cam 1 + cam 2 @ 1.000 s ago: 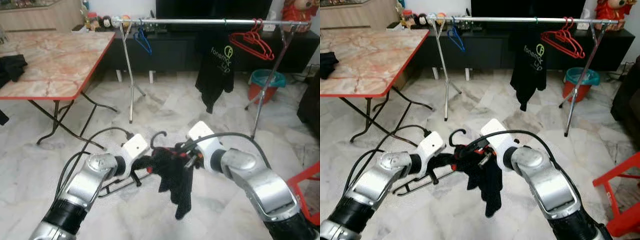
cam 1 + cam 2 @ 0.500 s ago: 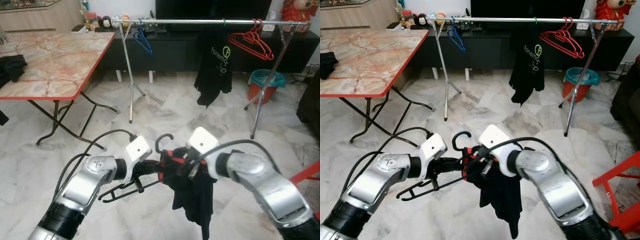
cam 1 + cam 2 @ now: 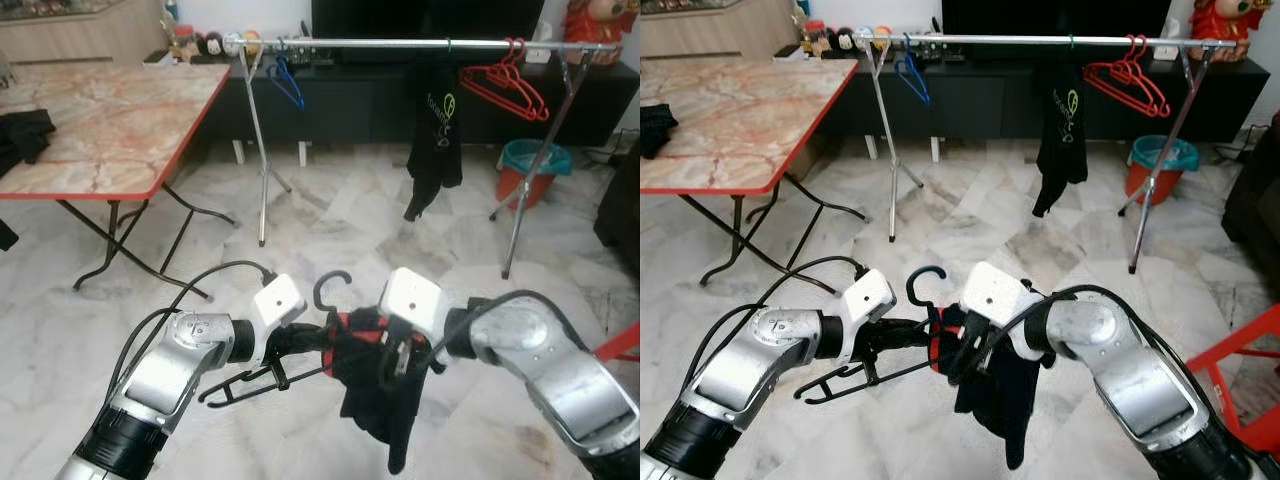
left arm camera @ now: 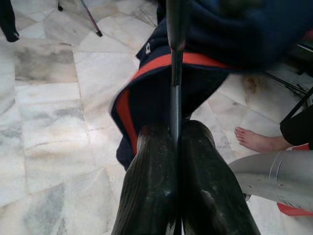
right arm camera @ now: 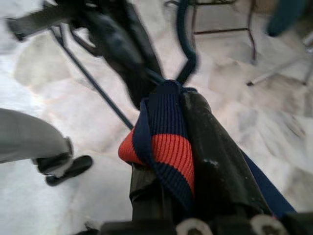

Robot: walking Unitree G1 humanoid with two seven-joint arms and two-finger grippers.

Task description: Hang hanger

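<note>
A black wire hanger (image 3: 262,372) is held low in front of me, hook (image 3: 330,285) up. My left gripper (image 3: 300,338) is shut on its wire, as the left wrist view shows (image 4: 176,134). A dark navy garment (image 3: 375,395) with a red ribbed collar (image 5: 168,152) drapes over the hanger and hangs toward the floor. My right gripper (image 3: 395,352) is shut on that collar beside the hook. The silver clothes rail (image 3: 420,44) stands well ahead, across the room.
On the rail hang a blue hanger (image 3: 285,82), a black T-shirt (image 3: 437,135) and red hangers (image 3: 505,85). A marble-topped folding table (image 3: 100,120) stands on the left. A teal and red bucket (image 3: 525,165) and a red chair (image 3: 620,345) are on the right. A person's bare foot (image 4: 254,139) is close by.
My right gripper has shifted back and right with the collar, spreading the garment along the hanger. The left gripper kept its hold. The black T-shirt on the rail has swung edge-on.
</note>
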